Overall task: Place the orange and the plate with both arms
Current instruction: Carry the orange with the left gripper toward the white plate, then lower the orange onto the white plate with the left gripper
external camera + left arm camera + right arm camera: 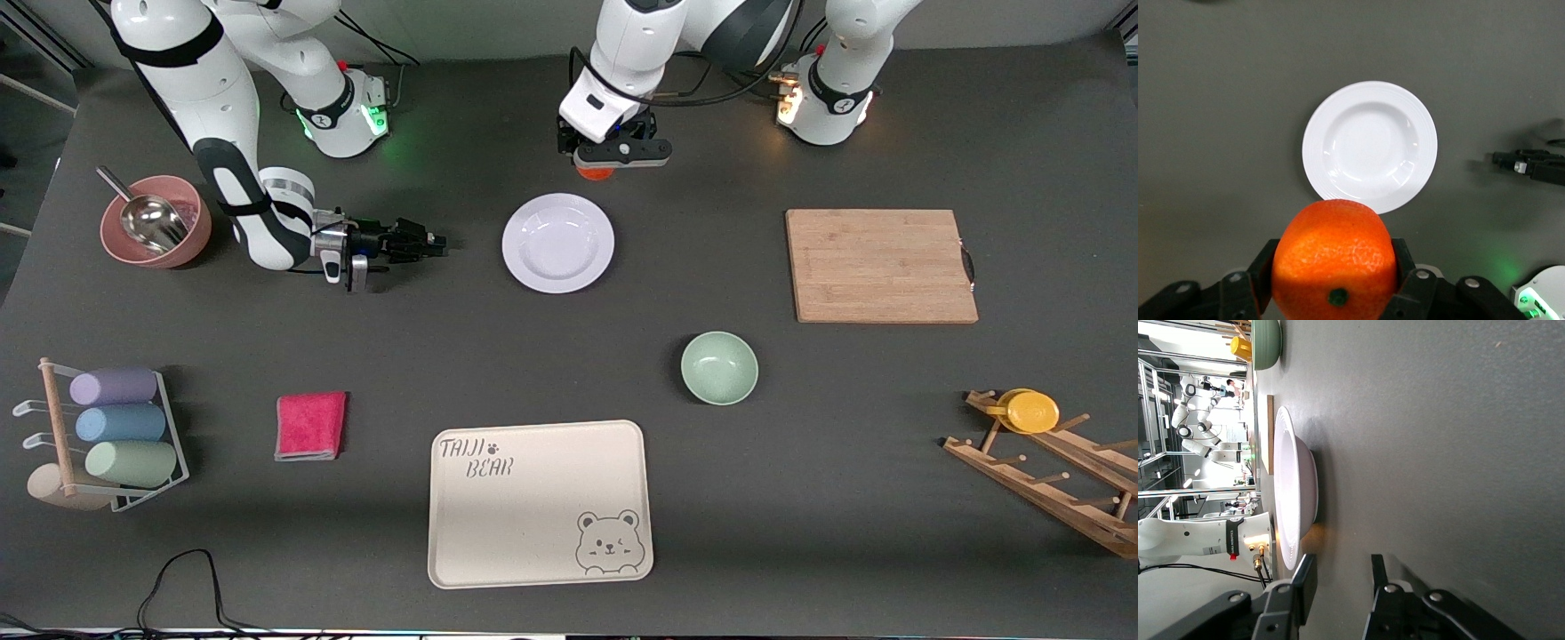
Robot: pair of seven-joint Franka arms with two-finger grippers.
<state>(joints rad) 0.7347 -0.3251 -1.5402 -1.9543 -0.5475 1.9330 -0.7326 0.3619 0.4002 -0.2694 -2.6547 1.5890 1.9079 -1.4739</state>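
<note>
The pale plate (557, 243) lies on the dark table between the two arms and has nothing in it; it also shows in the left wrist view as plate (1370, 147) and edge-on as plate (1295, 497). My left gripper (613, 156) hangs over the table just by the plate's rim, toward the arms' bases. It is shut on the orange (1335, 257), which peeks out below it as orange (596, 172). My right gripper (436, 242) lies low beside the plate, toward the right arm's end, pointing at its rim. In its own view the right gripper (1341, 577) is open with nothing between the fingers.
A mint-green bowl (719, 367) and a cream bear tray (540, 503) lie nearer the front camera than the plate. A wooden cutting board (880, 265) is toward the left arm's end. A pink bowl with a scoop (156, 222), a pink cloth (311, 426) and a cup rack (116, 427) are toward the right arm's end.
</note>
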